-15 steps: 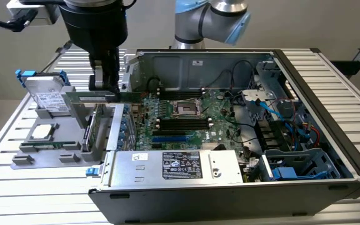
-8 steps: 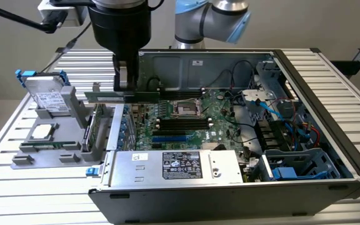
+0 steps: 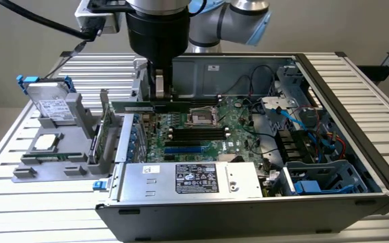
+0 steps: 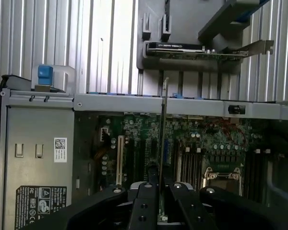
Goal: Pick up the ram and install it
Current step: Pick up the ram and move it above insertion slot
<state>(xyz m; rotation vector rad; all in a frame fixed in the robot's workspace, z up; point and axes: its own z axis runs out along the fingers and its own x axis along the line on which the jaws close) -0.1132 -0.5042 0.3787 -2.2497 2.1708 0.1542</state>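
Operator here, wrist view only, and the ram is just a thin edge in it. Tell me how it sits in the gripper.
Observer: The exterior view shows the ram by its broad side. It is a long green stick held level, with the gripper shut on it about midway along.
Operator: Now tell me whether it's in a slot.
Observer: It's not seated. It hangs above the board, to the left of the processor socket in the exterior view. The black memory slots lie on the socket's near side, parallel to the stick, and no stick stands in them.
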